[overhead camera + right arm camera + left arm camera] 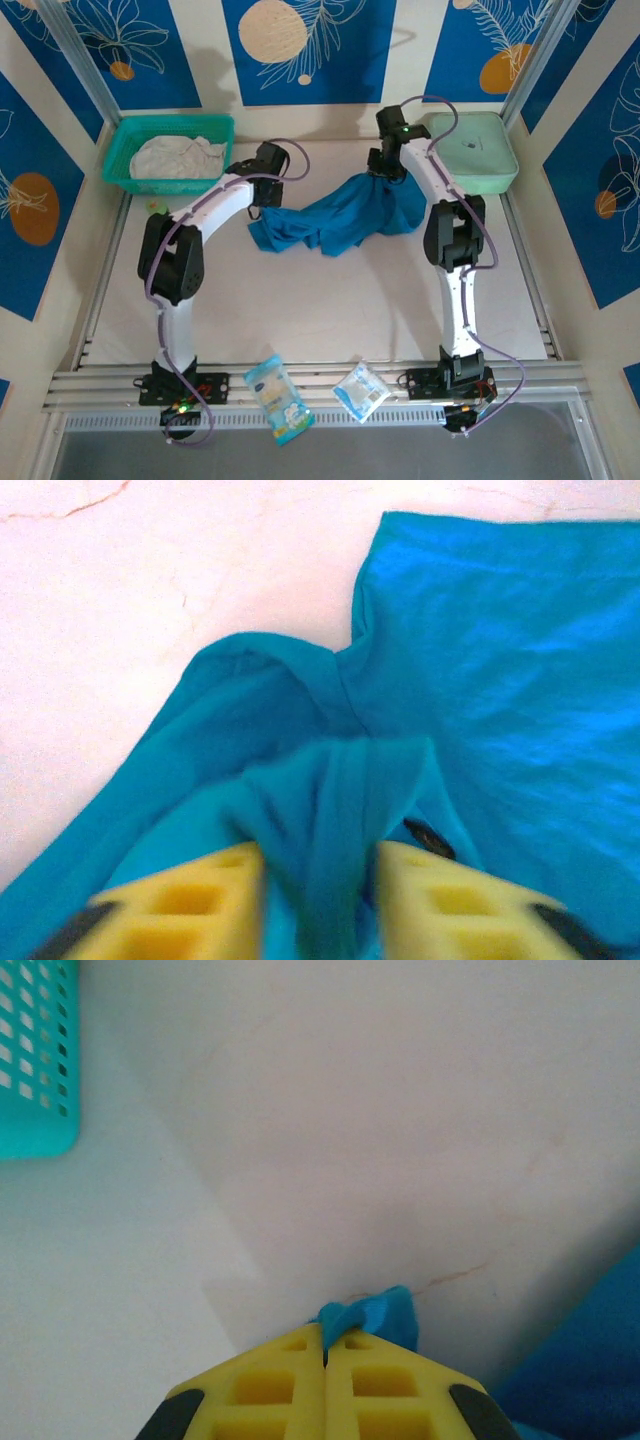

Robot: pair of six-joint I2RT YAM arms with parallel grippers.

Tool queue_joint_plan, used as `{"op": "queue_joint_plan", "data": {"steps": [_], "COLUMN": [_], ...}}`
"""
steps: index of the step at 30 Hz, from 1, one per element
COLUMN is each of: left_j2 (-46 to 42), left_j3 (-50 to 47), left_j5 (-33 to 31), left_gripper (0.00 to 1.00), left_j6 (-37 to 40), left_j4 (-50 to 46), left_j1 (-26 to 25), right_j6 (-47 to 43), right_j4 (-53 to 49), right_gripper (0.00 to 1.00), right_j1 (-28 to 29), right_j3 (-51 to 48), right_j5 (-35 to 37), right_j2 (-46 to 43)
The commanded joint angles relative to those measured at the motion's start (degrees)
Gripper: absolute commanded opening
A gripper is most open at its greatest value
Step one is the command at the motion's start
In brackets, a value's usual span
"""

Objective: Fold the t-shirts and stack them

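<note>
On the table (300, 310), teal t-shirt (335, 222): edge tight in left tool (323, 1335), fold inside half-open right tool (320, 855).

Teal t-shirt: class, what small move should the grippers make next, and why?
Probably draw the left gripper leftward, away from the right gripper, to stretch the teal t-shirt out. The left gripper is shut on a small edge, a thick bunch sits between the right gripper's fingers, and the cloth between lies crumpled on the table.

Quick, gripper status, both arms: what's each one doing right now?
Left gripper: closed, pinching an edge of the teal-blue t-shirt.
Right gripper: parted around a fold of that shirt; whether it grips cannot be told.
</note>
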Motion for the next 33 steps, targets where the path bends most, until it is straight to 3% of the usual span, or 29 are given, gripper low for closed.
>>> {"op": "queue_joint_plan", "data": {"steps": [1, 5, 9, 13, 19, 33], "left_j2": [1.17, 1.87, 2.4, 2.08, 0.41, -1.06], "left_j3": [2.17, 1.8, 1.52, 1.03, -0.99, -3.98], "left_j5": [-2.38, -2.81, -1.87, -1.21, -0.03, 1.67], "left_gripper": [0.0, 0.0, 0.0, 0.0, 0.0, 0.0], "left_j6": [0.35, 0.04, -0.35, -0.82, -1.61, -3.2], "left_j4": [-0.43, -0.23, 0.01, 0.52, 1.35, 2.65], "left_j1": [0.03, 0.12, 0.12, 0.12, 0.12, 0.12], "right_j6": [-1.02, 2.22, 8.5, 14.24, 18.12, 18.96], "right_j4": [-3.32, 2.74, 8.97, 11.46, 14.54, 16.83], "right_gripper": [0.58, 0.6, 0.5, 0.36, 0.22, 0.26], "right_j1": [0.32, 2.93, 7.08, 9.71, 11.13, 13.0], "right_j3": [0.76, -17.95, -39.7, -51.37, -55.43, -48.73], "right_j5": [-3.06, -1.22, 1.0, -1.04, -2.05, -2.22], "right_j2": [-2.23, -14.94, -29.39, -34.42, -30.07, -19.22]}}
